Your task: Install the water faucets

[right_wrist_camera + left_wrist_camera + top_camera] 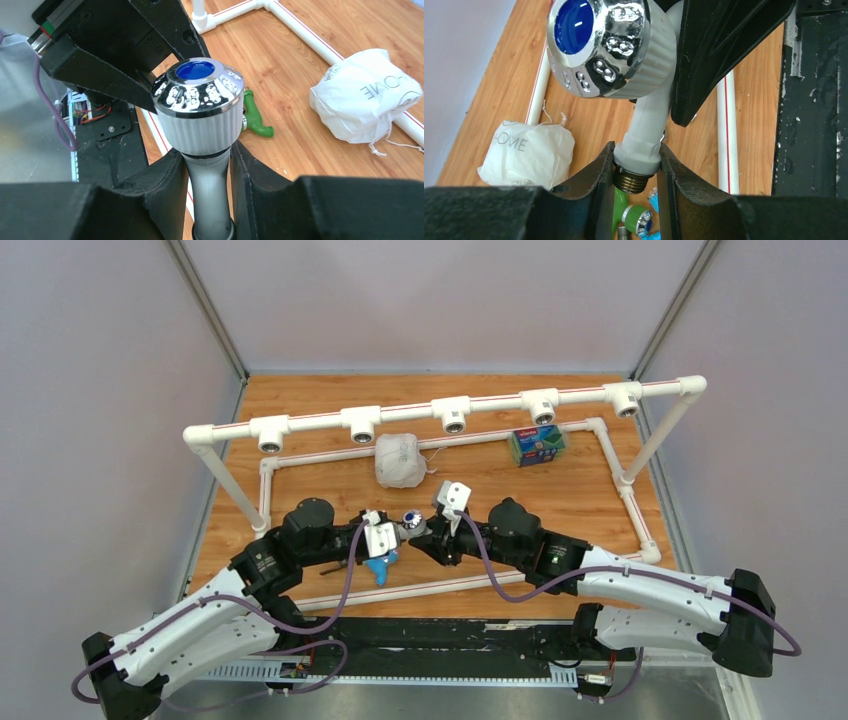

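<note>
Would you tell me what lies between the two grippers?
A white faucet: the left gripper clamps its threaded end, the right gripper its neck, seen in both wrist views.

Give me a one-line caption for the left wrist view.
Left hand grips the white faucet by its threaded end, blue-capped knob above; green faucet and white bag on the table.

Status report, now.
Both shut on white faucet, aloft: left gripper, right gripper. All pipe-rail sockets empty. Nearby on table: green faucet, bag.

A tied white bag was seen resting on the low rear rail of a white pipe frame on the wooden surface; a green sponge pack lay further right.
</note>
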Controlling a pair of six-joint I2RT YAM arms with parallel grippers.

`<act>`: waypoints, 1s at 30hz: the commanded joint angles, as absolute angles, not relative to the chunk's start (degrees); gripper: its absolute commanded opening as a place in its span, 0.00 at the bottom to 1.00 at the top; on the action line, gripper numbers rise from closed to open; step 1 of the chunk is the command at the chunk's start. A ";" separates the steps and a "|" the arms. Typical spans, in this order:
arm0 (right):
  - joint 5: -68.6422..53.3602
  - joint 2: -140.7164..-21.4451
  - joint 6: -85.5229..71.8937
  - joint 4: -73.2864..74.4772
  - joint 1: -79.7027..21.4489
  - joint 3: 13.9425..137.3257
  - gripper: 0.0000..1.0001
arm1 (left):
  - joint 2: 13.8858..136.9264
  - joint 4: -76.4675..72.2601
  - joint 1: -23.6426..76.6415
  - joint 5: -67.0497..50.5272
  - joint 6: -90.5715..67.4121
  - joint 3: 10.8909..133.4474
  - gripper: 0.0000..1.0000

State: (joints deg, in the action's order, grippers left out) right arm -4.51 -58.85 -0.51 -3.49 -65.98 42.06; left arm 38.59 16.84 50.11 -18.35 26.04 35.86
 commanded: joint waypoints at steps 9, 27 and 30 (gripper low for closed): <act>2.98 -56.17 0.45 -4.75 -65.74 41.93 0.00 | 40.08 11.93 49.83 -11.43 12.23 42.88 0.57; 16.78 -32.35 -9.05 3.33 -63.54 31.29 0.00 | 59.03 49.73 49.83 4.90 -1.04 90.56 0.81; 16.61 -31.64 -6.69 5.97 -63.54 31.29 0.00 | 65.47 58.00 49.75 8.43 -1.76 100.09 0.82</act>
State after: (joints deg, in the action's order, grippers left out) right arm 13.50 -32.84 -7.99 3.16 -63.66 31.59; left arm 59.20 44.86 50.11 0.78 2.07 90.59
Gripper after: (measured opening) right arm 0.316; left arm 0.815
